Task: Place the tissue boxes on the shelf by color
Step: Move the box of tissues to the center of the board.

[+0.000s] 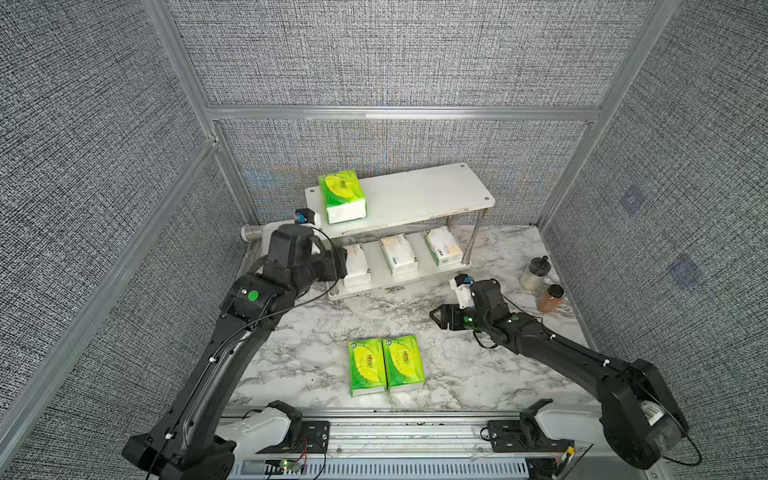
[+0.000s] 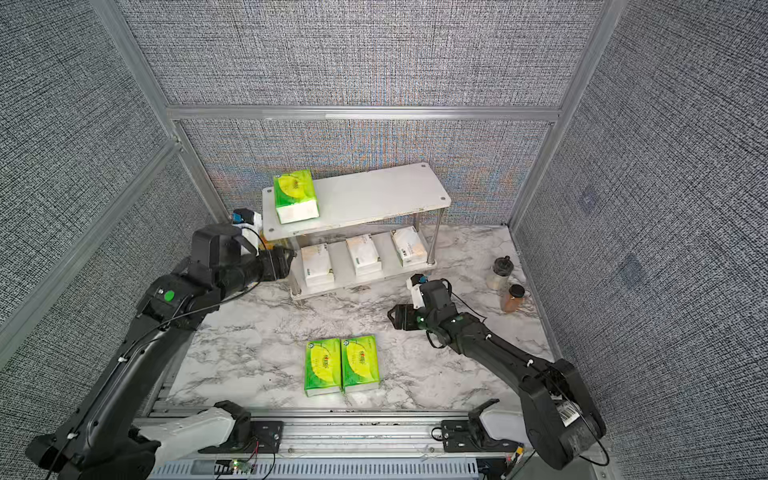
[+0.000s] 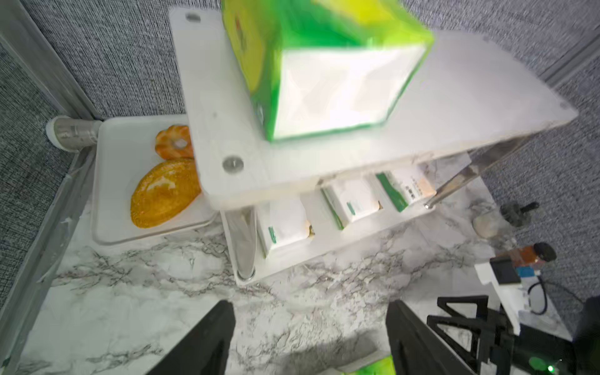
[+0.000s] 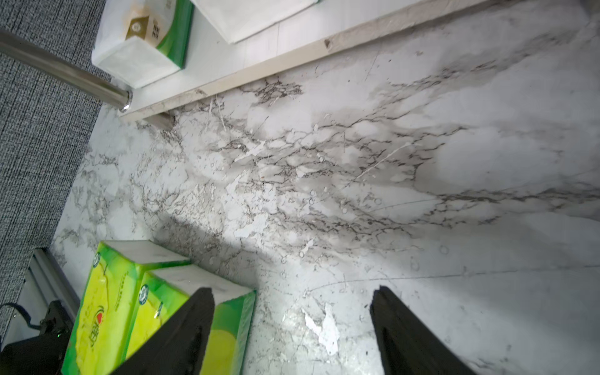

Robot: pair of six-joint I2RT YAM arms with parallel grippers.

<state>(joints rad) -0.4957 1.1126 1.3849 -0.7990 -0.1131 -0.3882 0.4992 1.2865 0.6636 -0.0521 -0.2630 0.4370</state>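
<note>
Marble tabletop (image 1: 311, 332), two green packs (image 1: 405, 361) lengthwise toward shelf (image 1: 415, 195); left gripper (image 3: 310, 303), right gripper (image 4: 292, 290) wide.

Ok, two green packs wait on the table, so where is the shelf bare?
Top board is bare from the green pack at its left end to the right end. Lower board is crowded: three white packs, narrow gaps between.
</note>
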